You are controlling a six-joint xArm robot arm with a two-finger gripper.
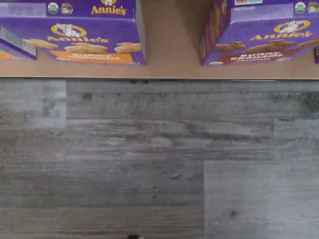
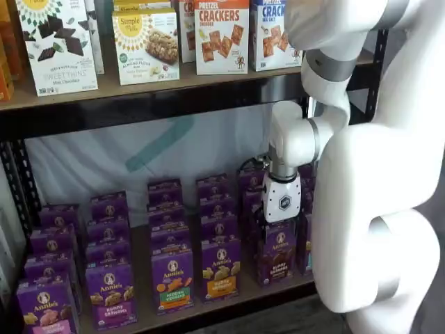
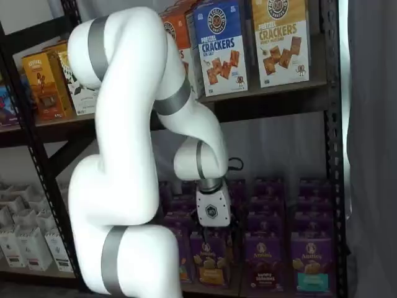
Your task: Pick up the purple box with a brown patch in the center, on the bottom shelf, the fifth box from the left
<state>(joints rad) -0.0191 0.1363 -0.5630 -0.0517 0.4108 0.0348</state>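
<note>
Shelf view: gripper [image 2: 273,233] hangs directly above the purple box [image 2: 278,254].
Purple box: front row of the bottom shelf [image 2: 229,299], upright.
Fingers: open.

upper shelf: cracker cartons [image 2: 222,35] | grey plank floor [image 1: 159,164]

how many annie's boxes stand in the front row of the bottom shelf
6 show in a shelf view: pink-patch box, magenta-patch box, green-patch box, yellow-patch box, the brown-patch purple box under the gripper, and one partly hidden by the arm. The arm may hide more at right.
</note>
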